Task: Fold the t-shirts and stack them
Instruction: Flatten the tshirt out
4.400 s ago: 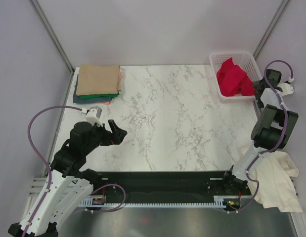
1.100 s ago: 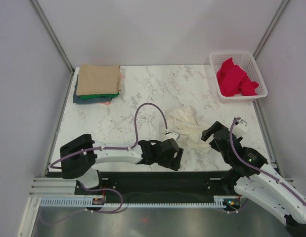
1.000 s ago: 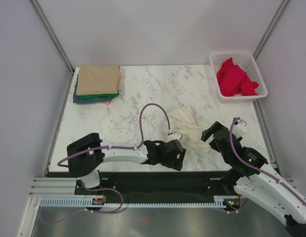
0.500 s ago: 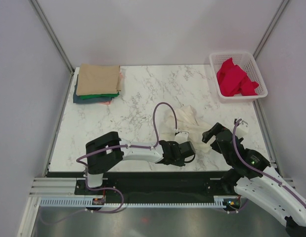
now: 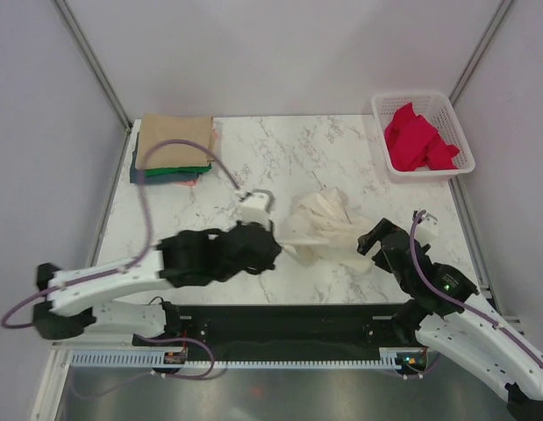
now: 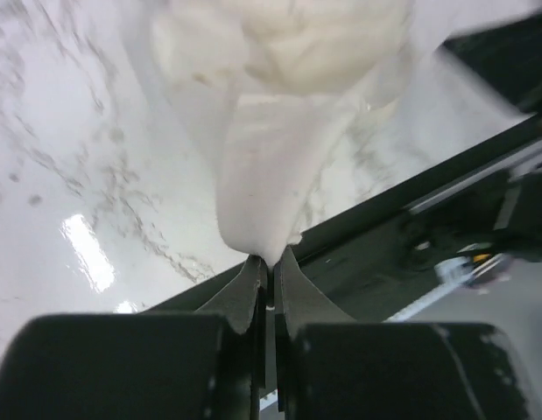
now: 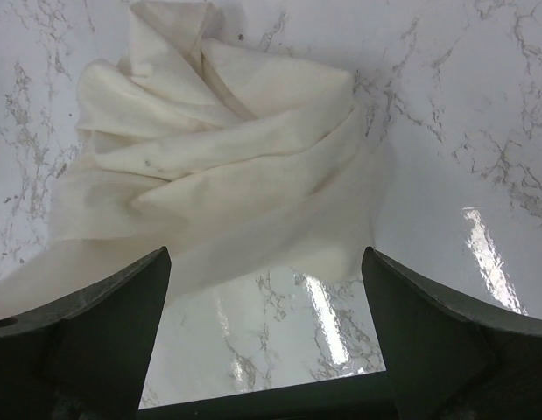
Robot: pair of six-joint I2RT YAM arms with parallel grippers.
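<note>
A crumpled cream t-shirt (image 5: 328, 219) lies on the marble table, right of centre. My left gripper (image 5: 280, 251) is shut on its near left corner; in the left wrist view the closed fingertips (image 6: 269, 265) pinch a drawn-out tongue of the cream t-shirt (image 6: 266, 175). My right gripper (image 5: 376, 239) stands open just right of the heap, with nothing between its fingers. In the right wrist view the cream t-shirt (image 7: 218, 166) lies ahead of the wide-apart gripper (image 7: 266, 306). A stack of folded t-shirts (image 5: 173, 145), tan on top of green, sits at the far left corner.
A white mesh basket (image 5: 453, 121) holding red cloth (image 5: 416, 140) stands at the far right corner. The black rail (image 5: 289, 320) runs along the table's near edge. Purple cable (image 5: 179, 149) from the left arm loops over the folded stack.
My left gripper has shut on the cream t-shirt's near corner, and its arm has swung back to the left, pulling that corner out. The right arm has moved away from the basket.
</note>
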